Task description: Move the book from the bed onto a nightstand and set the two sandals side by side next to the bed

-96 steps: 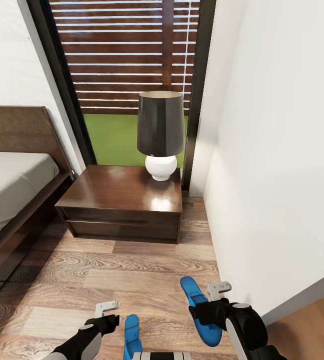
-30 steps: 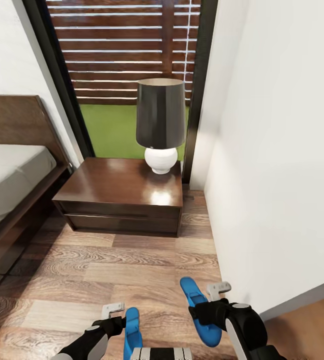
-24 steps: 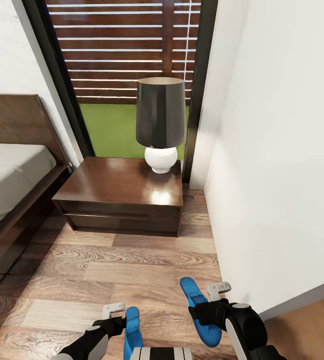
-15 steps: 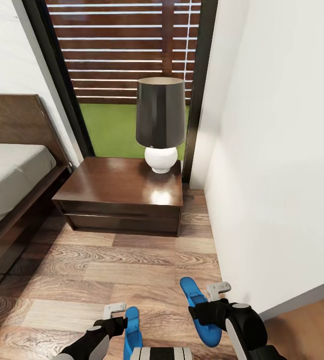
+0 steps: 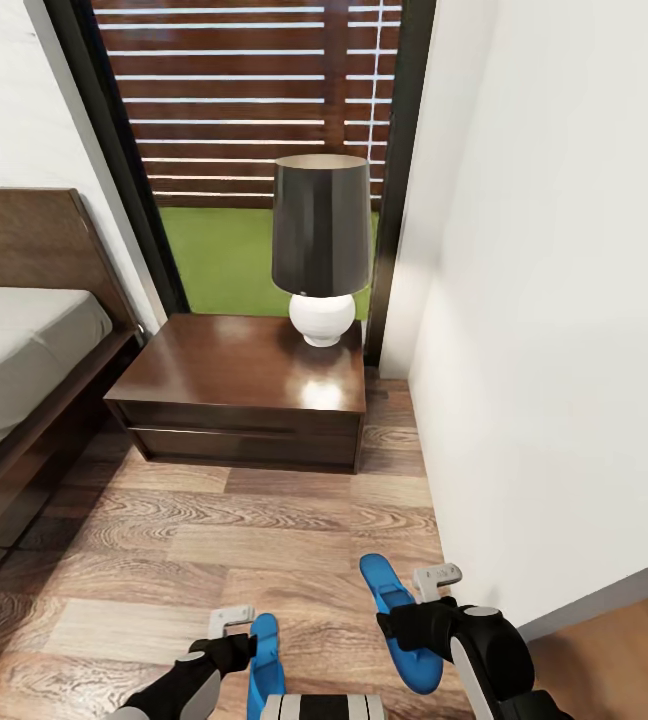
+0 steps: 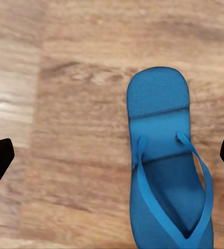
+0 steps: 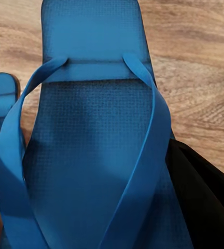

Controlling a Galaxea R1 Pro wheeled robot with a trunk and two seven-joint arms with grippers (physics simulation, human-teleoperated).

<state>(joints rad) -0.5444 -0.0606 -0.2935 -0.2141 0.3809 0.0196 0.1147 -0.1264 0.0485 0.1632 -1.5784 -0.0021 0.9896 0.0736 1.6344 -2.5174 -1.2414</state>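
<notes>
The sandals lay apart: one (image 5: 401, 625) was clamped in the right gripper (image 5: 419, 610), the other (image 5: 263, 660) rested on the floor (image 5: 214, 540) just beside the left gripper (image 5: 232, 630), whose jaws gaped wide. A good placement called for setting the held one down parallel, toes level, close by the bed (image 5: 24, 350).

Left end effector (image 5: 232, 622) spread wide; right end effector (image 5: 426, 590) clamped.
</notes>
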